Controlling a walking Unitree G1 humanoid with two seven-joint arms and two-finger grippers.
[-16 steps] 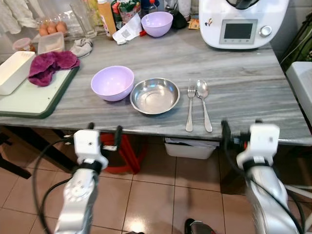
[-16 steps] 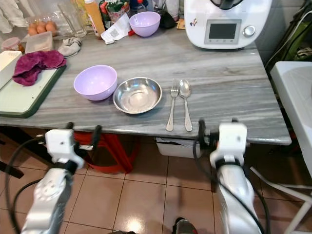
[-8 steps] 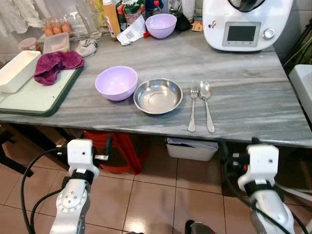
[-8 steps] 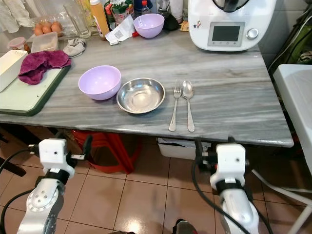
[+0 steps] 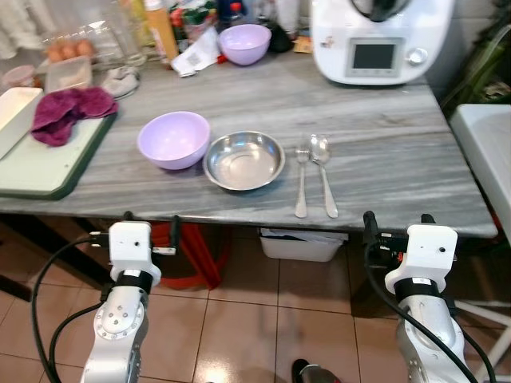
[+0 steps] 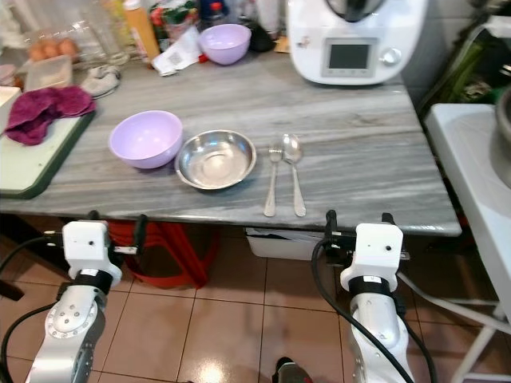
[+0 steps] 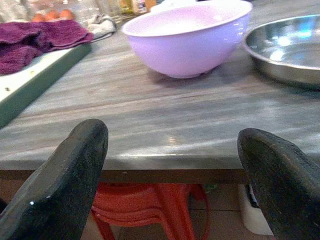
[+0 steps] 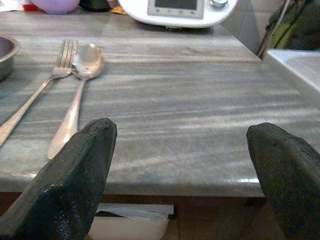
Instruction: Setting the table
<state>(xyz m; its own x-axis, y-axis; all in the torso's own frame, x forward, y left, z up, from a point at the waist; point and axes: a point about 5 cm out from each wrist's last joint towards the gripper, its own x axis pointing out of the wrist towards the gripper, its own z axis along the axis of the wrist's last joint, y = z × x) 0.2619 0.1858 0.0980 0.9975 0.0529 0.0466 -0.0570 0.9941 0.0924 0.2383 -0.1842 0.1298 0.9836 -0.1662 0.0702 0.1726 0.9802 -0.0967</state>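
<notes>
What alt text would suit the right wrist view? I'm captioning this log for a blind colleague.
A fork and spoon lie side by side on a grey marble-look table, seen from just beyond its near edge between the right gripper's two open black fingers. A white kitchen appliance stands at the far edge.

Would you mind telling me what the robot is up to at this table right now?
It is setting the table but holds nothing. On the grey table a lilac bowl, a steel bowl, a fork and a spoon lie in a row. The left gripper and right gripper hang open, just beyond the near edge.
</notes>
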